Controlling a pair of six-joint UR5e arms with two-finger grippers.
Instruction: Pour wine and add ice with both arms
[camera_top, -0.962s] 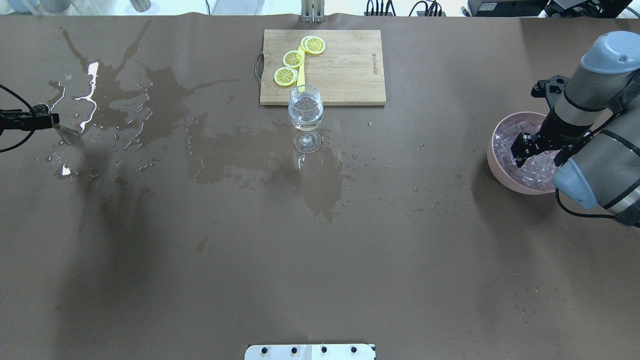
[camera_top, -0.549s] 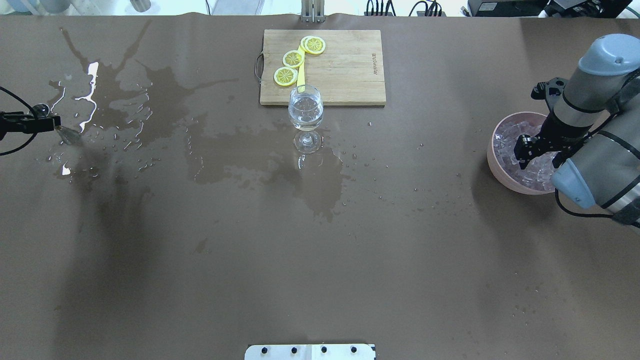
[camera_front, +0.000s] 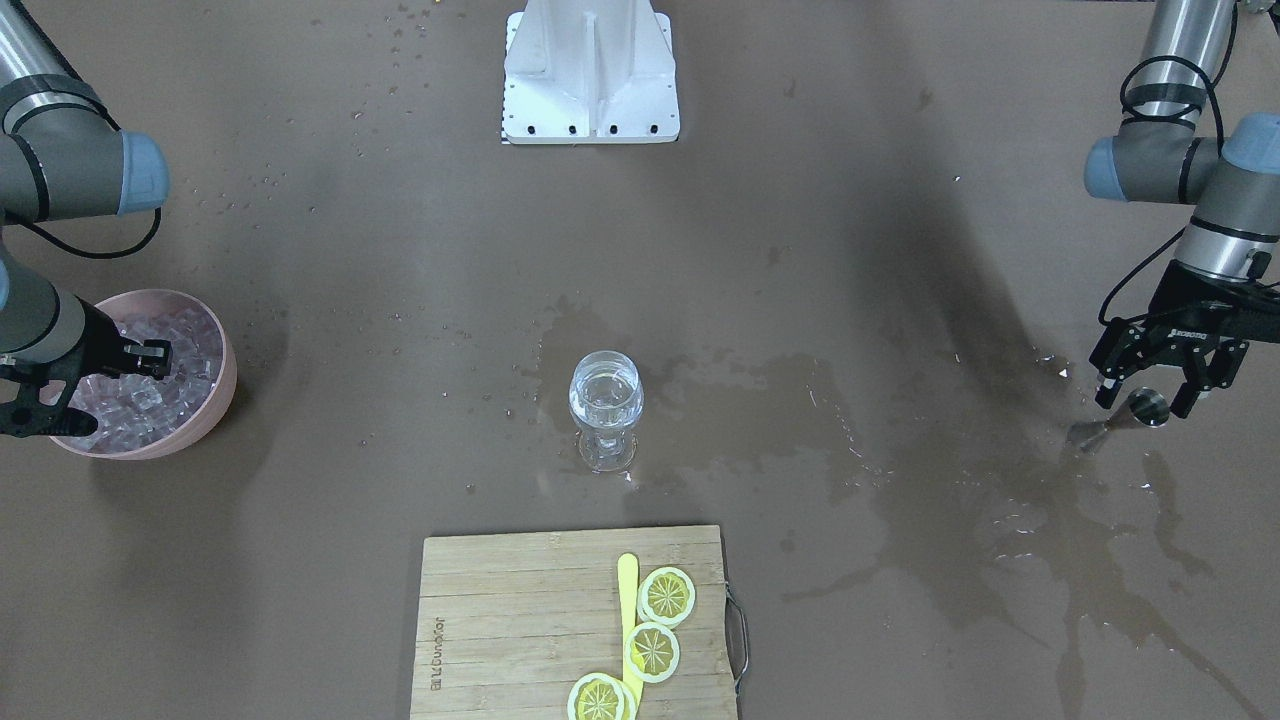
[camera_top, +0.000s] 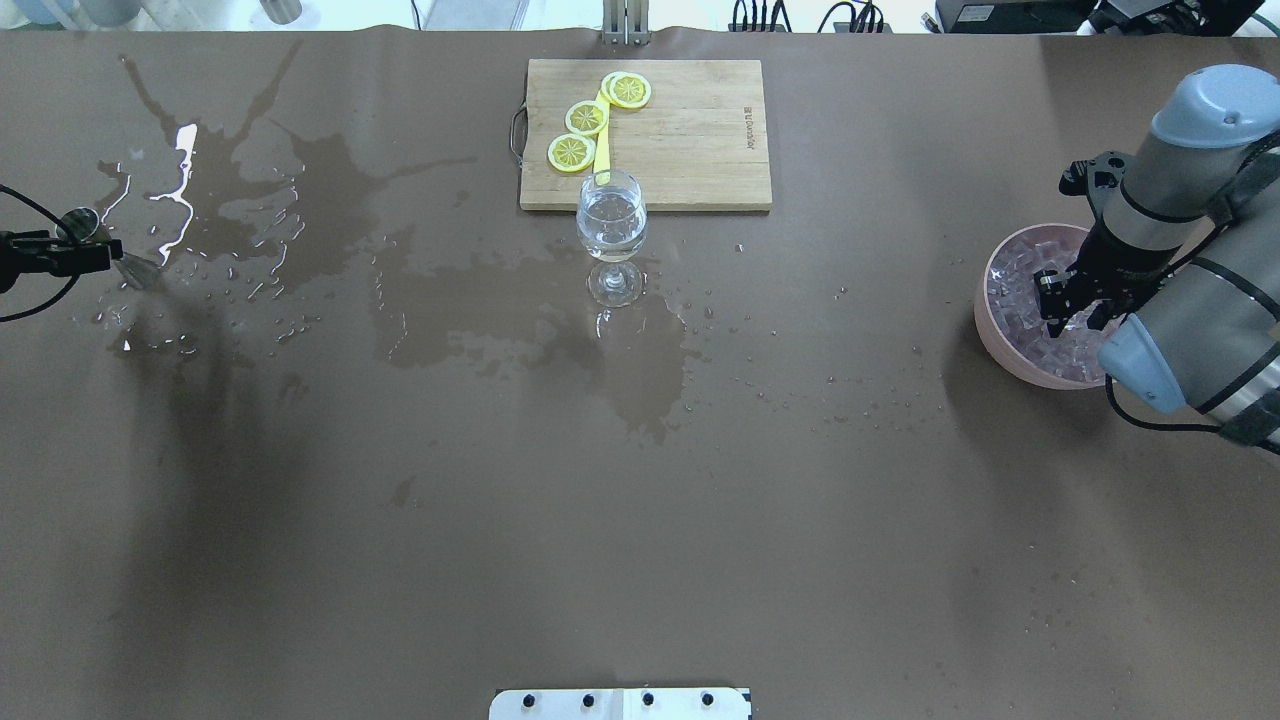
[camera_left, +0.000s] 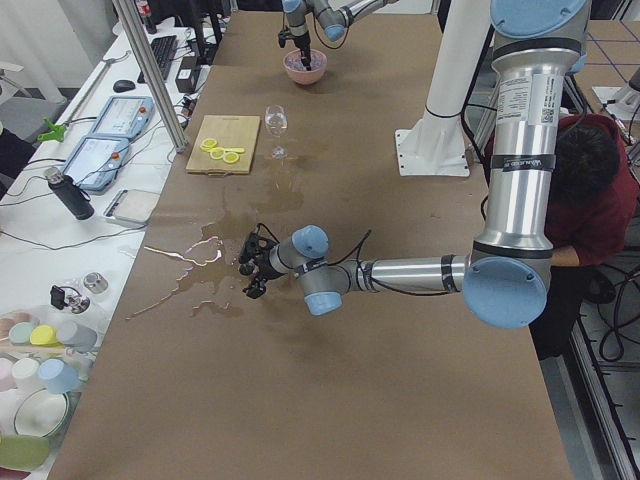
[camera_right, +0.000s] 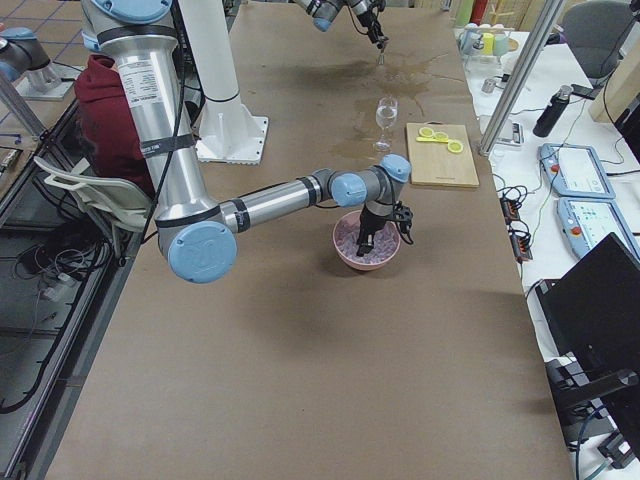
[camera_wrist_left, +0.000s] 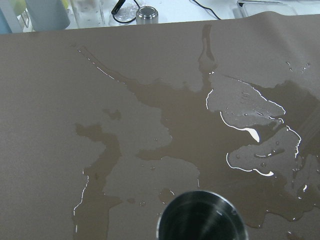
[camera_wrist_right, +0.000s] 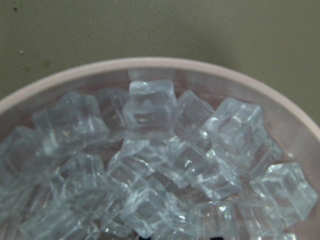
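A stemmed glass holding clear wine stands mid-table in front of the cutting board. The steel jigger stands upright in a wet patch; its rim fills the bottom of the left wrist view. My left gripper is open, with one finger on each side of the jigger's top, and it also shows at the left edge of the overhead view. My right gripper reaches down into the pink bowl of ice cubes. Its fingers are out of the wrist view and it is closing.
A wooden cutting board with three lemon slices and a yellow stick lies behind the glass. Spilled liquid spreads across the table's left and middle. The white base plate is at the robot's side.
My left gripper has barely moved while the jigger stays put. My right gripper has partly closed.
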